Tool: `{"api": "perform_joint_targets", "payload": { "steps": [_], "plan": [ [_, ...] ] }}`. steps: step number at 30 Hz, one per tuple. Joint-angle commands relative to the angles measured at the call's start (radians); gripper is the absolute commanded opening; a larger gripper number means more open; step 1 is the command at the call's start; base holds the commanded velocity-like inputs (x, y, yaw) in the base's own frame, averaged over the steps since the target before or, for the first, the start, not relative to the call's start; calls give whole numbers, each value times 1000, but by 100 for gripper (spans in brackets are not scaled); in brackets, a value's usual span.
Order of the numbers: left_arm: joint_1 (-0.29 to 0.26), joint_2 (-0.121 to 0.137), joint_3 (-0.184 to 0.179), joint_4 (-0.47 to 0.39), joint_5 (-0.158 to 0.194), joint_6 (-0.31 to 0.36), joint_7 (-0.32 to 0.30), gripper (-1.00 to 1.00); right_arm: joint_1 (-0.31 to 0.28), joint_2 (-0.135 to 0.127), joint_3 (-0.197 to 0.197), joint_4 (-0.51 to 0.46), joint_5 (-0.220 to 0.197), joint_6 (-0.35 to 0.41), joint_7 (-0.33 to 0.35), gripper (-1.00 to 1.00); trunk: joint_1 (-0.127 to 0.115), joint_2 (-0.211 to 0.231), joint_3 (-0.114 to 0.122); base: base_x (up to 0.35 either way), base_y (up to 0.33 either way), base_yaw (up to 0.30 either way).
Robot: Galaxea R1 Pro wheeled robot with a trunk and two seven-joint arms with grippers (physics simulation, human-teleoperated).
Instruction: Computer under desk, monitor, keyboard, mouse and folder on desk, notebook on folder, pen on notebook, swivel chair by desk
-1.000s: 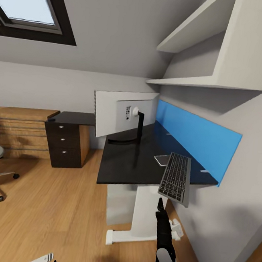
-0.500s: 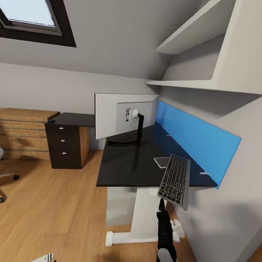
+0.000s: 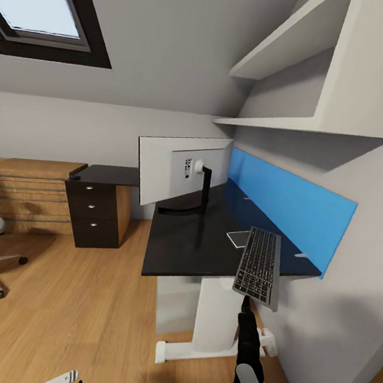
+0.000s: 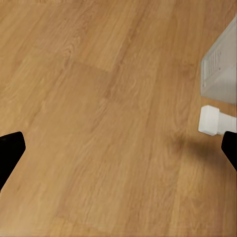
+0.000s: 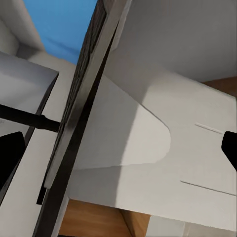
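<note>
The long black desk top (image 3: pixel 192 239) looks glossy and smooth, mirroring the monitor stand. The slim keyboard (image 3: pixel 259 266), directly above the right gripper (image 3: pixel 245 306), has a matt silver-grey frame like brushed metal and black plastic-looking keys. Far left of that gripper, the floor (image 3: pixel 72 314) is warm wood planking with visible grain and a soft sheen. The wide monitor's pale grey back (image 3: pixel 158 167) looks like smooth matt plastic. Behind the desk, the blue back panel (image 3: pixel 284 207) is flat and matt.
</note>
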Motion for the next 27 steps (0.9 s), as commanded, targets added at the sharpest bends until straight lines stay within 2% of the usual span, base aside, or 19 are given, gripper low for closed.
{"api": "perform_joint_targets", "payload": {
  "steps": [1,10,20,27],
  "plan": [
    [0,2,-5,-1,11,-7,6,100,-1,1,-2,0,-11,1,9,100,0,0,-1,233,115,0],
    [0,2,-5,0,10,-6,6,100,-1,1,-2,2,-12,1,9,100,0,0,-1,113,52,0],
    [0,2,-5,1,11,-6,6,100,-1,1,-2,2,-12,-1,9,100,-38,70,31,6,3,0],
    [0,2,-5,1,12,-6,6,100,-1,1,-2,2,-12,-1,9,100,-38,70,31,0,0,0]
  ]
}}
